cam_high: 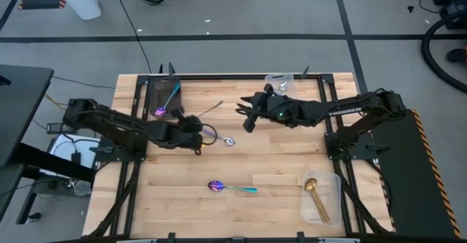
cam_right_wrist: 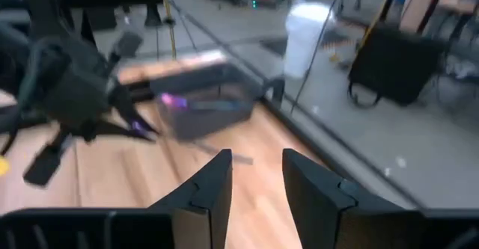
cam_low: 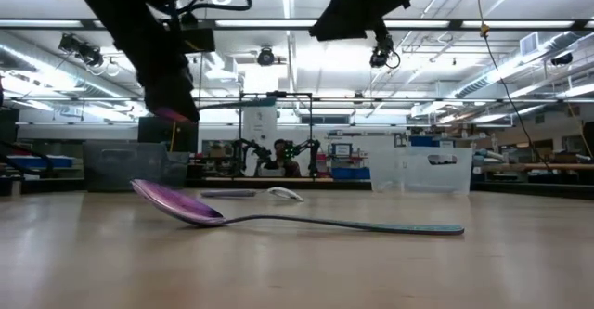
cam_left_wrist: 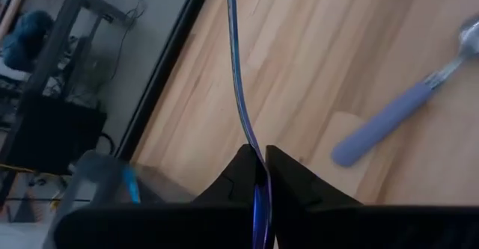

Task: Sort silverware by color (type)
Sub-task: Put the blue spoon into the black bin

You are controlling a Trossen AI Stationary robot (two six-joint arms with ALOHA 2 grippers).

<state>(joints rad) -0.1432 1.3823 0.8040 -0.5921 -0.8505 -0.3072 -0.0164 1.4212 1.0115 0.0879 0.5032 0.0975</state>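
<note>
While your left gripper (cam_high: pixel 195 132) has its jaws clamped on a teal-handled spoon (cam_left_wrist: pixel 241 92), lifted off the tabletop (cam_high: pixel 277 166) toward the dark tray (cam_high: pixel 162 91), your right gripper (cam_high: pixel 242 112) hovers empty, jaws apart, mid-table.

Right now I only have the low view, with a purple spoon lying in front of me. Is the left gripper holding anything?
Observer: Yes. In its wrist view the left gripper is shut on a slim blue-handled spoon.
Operator: Where have the gold ones gone?
Observer: From above, the gold spoons lie in a clear bin at the table corner by the right arm's base.
Operator: And the right gripper?
Observer: The right gripper is open and empty, held above the table between the two arms.
</note>
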